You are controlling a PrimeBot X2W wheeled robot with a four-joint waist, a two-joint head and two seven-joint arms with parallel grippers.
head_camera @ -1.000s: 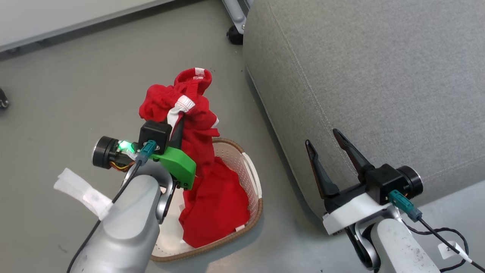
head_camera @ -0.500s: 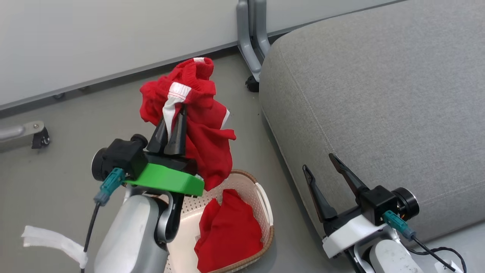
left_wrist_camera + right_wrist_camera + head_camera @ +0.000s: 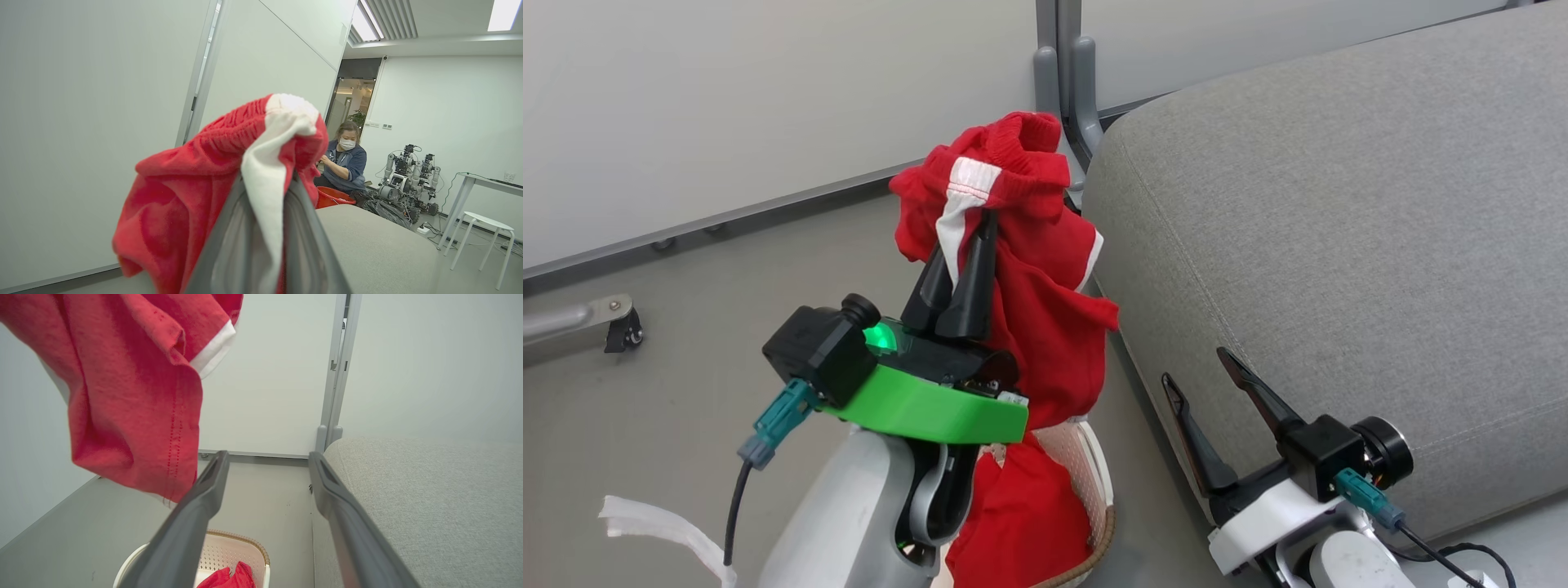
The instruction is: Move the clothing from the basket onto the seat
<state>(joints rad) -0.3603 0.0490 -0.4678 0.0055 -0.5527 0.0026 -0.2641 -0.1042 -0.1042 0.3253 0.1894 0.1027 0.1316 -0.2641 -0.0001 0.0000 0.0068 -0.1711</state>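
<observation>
The left gripper [image 3: 969, 238] is pinched shut on the white stripe of one red garment [image 3: 1049, 318], holding it high so the cloth hangs lengthwise downward, its hem clear of the basket [image 3: 1097, 461], where the second garment [image 3: 1013, 523] lies heaped. The right gripper [image 3: 1196, 365] sits low, fingers spread and empty, near the front of the seat [image 3: 1339, 245]. The seat lies just right of the lifted garment, so the left arm probably needs only a short rightward swing.
</observation>
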